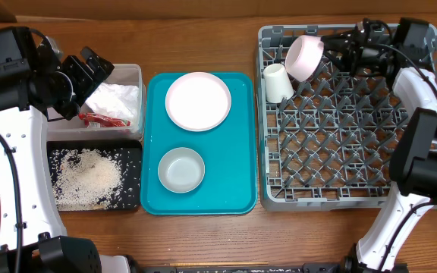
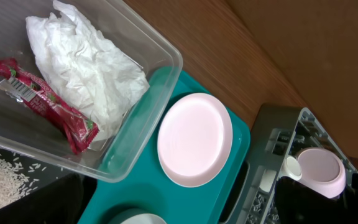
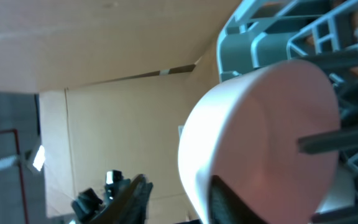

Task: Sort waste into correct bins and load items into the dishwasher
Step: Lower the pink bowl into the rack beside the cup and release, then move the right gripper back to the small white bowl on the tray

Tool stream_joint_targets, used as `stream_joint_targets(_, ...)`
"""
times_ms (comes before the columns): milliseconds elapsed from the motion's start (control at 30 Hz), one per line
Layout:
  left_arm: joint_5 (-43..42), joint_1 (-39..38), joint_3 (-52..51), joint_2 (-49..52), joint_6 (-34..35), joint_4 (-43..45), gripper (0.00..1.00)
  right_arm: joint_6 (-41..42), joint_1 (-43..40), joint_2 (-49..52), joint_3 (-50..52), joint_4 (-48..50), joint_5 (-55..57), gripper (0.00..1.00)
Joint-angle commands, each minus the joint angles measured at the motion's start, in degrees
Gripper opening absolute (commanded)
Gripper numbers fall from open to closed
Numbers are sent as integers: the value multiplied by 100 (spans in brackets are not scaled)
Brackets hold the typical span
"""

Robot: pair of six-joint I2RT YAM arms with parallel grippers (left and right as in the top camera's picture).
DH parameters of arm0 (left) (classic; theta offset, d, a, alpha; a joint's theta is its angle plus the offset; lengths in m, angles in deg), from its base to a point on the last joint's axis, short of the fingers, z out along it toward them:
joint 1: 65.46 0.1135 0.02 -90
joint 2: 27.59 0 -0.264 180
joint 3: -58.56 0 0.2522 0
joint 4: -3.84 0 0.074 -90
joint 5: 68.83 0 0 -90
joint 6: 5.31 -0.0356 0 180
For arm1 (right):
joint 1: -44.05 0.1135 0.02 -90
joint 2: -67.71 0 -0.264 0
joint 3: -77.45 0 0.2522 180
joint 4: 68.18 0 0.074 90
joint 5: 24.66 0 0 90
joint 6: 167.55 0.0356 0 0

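Observation:
My right gripper (image 1: 331,50) is over the far left corner of the grey dish rack (image 1: 416,193). Its fingers (image 3: 180,198) are spread either side of the wall of the pink bowl (image 1: 304,58), with a gap at the outer finger. The bowl lies tilted on its side among the pegs, beside the white cup (image 1: 278,82). My left gripper (image 1: 88,72) is open and empty over the clear tub (image 1: 133,72), which holds the white napkin (image 2: 86,68) and red wrapper (image 2: 42,102). Rice (image 1: 88,178) lies on the black tray (image 1: 131,199). The chopsticks are out of view.
The teal tray (image 1: 237,144) between bins and rack holds the pink plate (image 1: 198,101) at the back and the grey-white bowl (image 1: 181,169) at the front. Most of the rack's floor holds only pegs.

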Motion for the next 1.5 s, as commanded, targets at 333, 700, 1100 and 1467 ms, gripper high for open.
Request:
stream_joint_targets(333,24,0,101,-85,52,4,100,-197,-422,-4,20,2,-105,72)
stream_joint_targets(700,24,0,101,-85,52,4,100,-2227,-472,-841,17,-1821,1550,100)
stream_joint_targets(1100,24,0,101,-85,52,4,100,-4135,1707,-2861,17,-3213,5143,100)
stream_joint_targets(1467,24,0,101,-85,52,4,100,-4188,4929,-2616,24,-3740,6214,100)
